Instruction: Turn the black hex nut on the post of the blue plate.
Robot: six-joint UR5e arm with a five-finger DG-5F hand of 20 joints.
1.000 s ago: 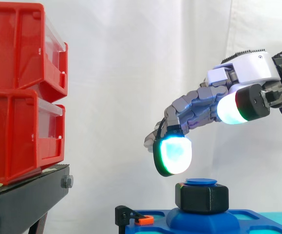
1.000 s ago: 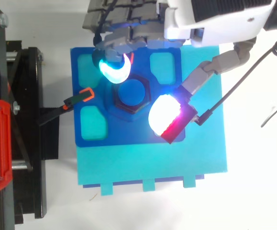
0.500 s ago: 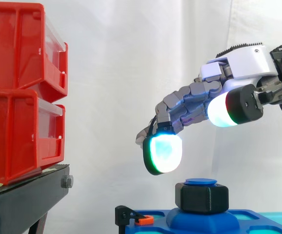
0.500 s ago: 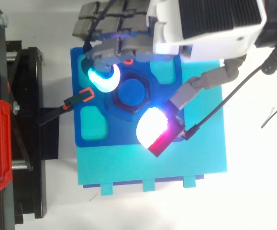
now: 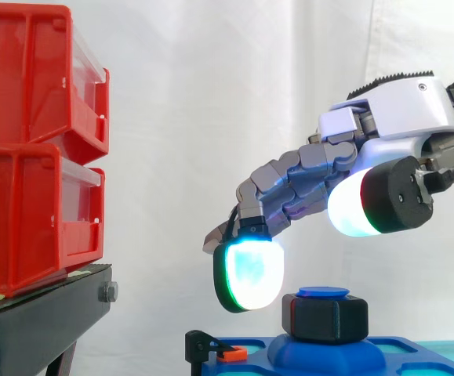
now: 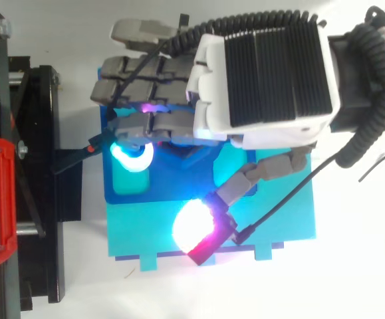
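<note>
Empty hand (image 5: 391, 117) over the black hex nut (image 5: 325, 317), nothing grabbed yet
Its fingers are loosely open. The nut sits on its post (image 5: 323, 292) at the middle of the blue plate (image 5: 321, 359). One fingertip (image 5: 248, 274) hangs just beside it and the thumb (image 5: 352, 205) is way higher, so a squeeze now probably skids off the flats.

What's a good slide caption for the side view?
Open hand hovers above the black hex nut on the blue plate.
</note>
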